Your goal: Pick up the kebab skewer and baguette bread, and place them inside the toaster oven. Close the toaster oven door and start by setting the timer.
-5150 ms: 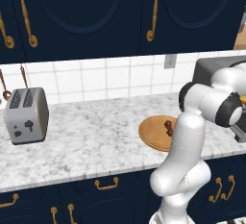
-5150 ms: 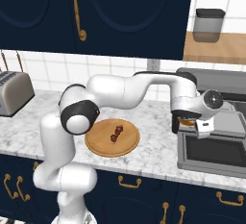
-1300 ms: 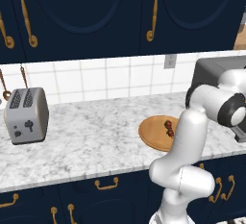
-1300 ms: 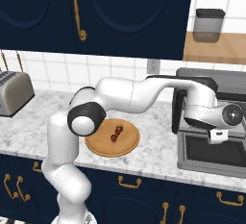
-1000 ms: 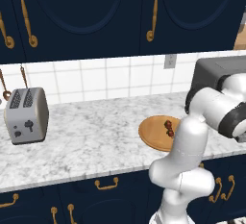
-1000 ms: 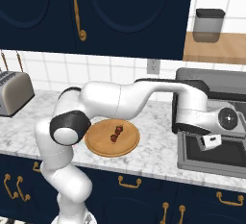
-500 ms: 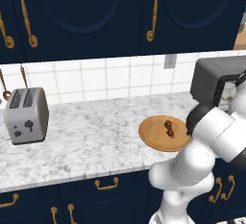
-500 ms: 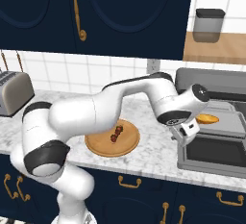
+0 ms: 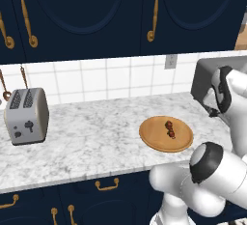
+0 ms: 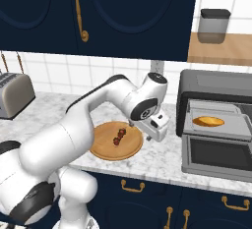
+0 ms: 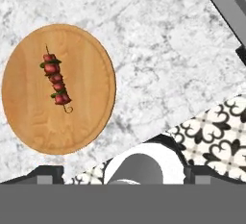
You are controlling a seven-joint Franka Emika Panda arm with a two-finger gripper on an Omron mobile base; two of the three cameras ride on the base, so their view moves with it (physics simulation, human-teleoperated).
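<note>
Since a second ago the arm has swung back left from the toaster oven [image 10: 216, 125] toward the wooden plate [image 10: 106, 149], and the gripper [image 10: 156, 129] now hangs just right of it, jaws spread wide and empty. The kebab skewer [image 10: 119, 136] lies on the plate, not yet picked up. To the right, the baguette bread [image 10: 208, 121] already sits on the tray inside the oven, whose door [image 10: 219, 157] hangs open. Skewer, door and timer remain. The timer knob cannot be made out, and the oven's right side is cut off.
</note>
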